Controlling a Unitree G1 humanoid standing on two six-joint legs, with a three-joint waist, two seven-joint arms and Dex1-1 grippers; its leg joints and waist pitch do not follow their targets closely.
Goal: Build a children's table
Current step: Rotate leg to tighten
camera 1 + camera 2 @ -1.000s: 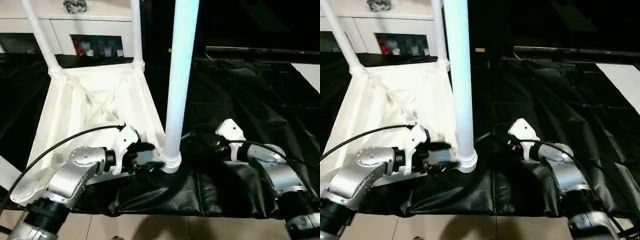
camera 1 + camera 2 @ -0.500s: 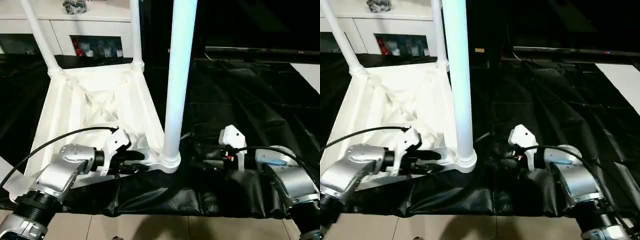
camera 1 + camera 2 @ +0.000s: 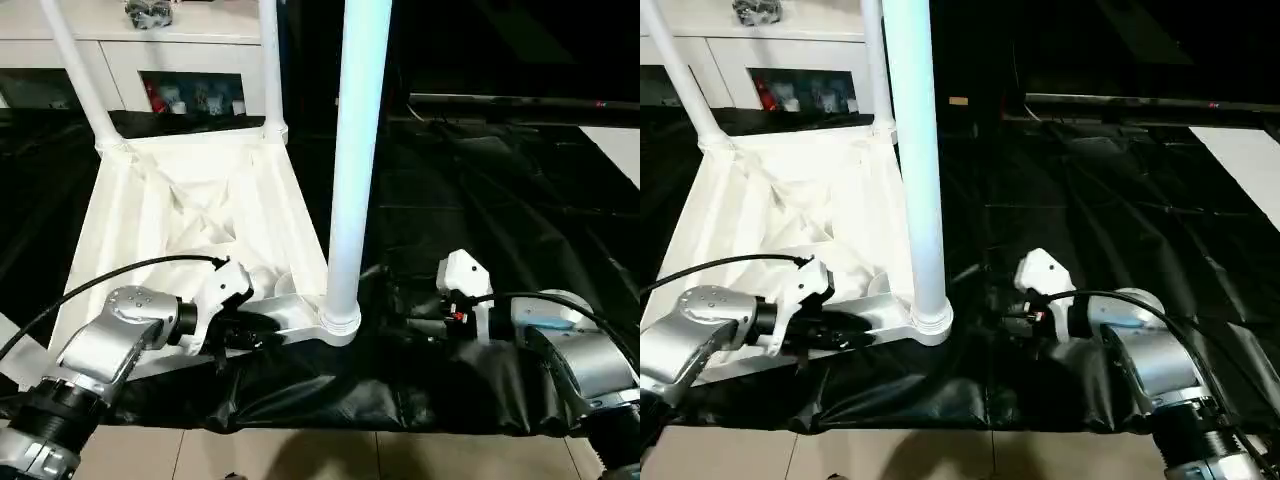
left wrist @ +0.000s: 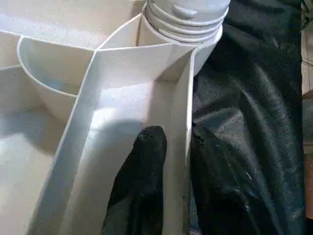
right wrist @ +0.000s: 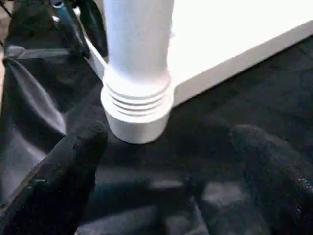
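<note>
Under and beyond the left pincer, the white table top (image 3: 200, 215) lies upside down, ribbed underside up, on a black plastic sheet (image 3: 480, 200) that covers the surface beneath. Left pincer (image 4: 178, 147) is clamped on the top's near rim wall (image 4: 188, 127): one black finger (image 4: 142, 166) sits inside the rim on the white underside, the other outside against the black sheet, the thin wall between them. Just ahead of that pincer along the same rim is the rounded corner socket (image 3: 338, 326), with a long white tube leg (image 3: 352, 150) standing upright in it, its ribbed collar (image 4: 183, 22) seated at the socket. Right pincer (image 5: 171, 142) is spread wide, holding nothing, low over the black sheet; the leg's base and collar (image 5: 138, 105) stand just ahead of it, closer to the left of its two black fingers (image 5: 78, 152), not touching either. Beyond the left pincer, at the top's far corners, two more white legs (image 3: 78, 75) and (image 3: 270, 60) stand in their sockets. Past the table top, white cabinet (image 3: 150, 55) with small items on its shelf, too small to tell. Tiled floor (image 3: 300, 455) shows at the near edge of the sheet.
</note>
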